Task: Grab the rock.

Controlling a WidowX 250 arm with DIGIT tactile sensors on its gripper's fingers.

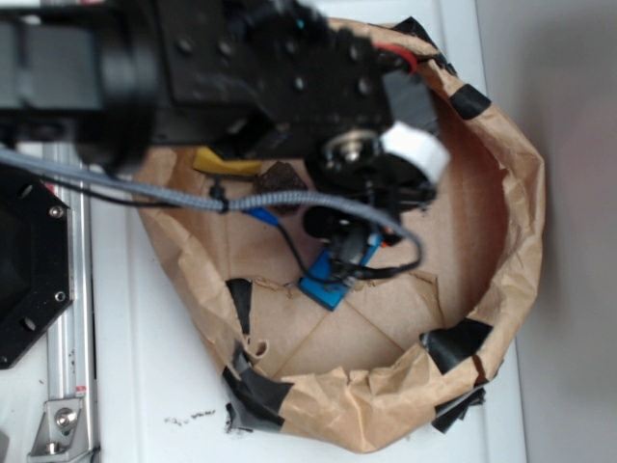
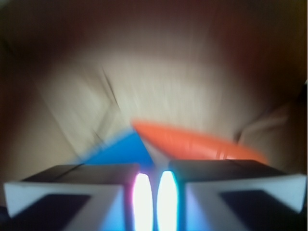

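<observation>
White counter (image 1: 125, 386) is carrying a brown paper tub w/ black-taped rim (image 1: 521, 193); arm is reaching in from top-left w/ gripper (image 2: 154, 190) hanging low over tub floor, fingers (image 2: 72, 192) sitting nearly pressed together w/ only a thin gap, nothing between them. Rock (image 1: 281, 183) is lying near back wall of tub, just beside yellow sponge wedge (image 1: 224, 162), partly under the arm, apart from gripper. Blue piece (image 1: 323, 289) & orange piece (image 2: 192, 144) are lying on floor just below/ahead of gripper; wrist view is blurring.
</observation>
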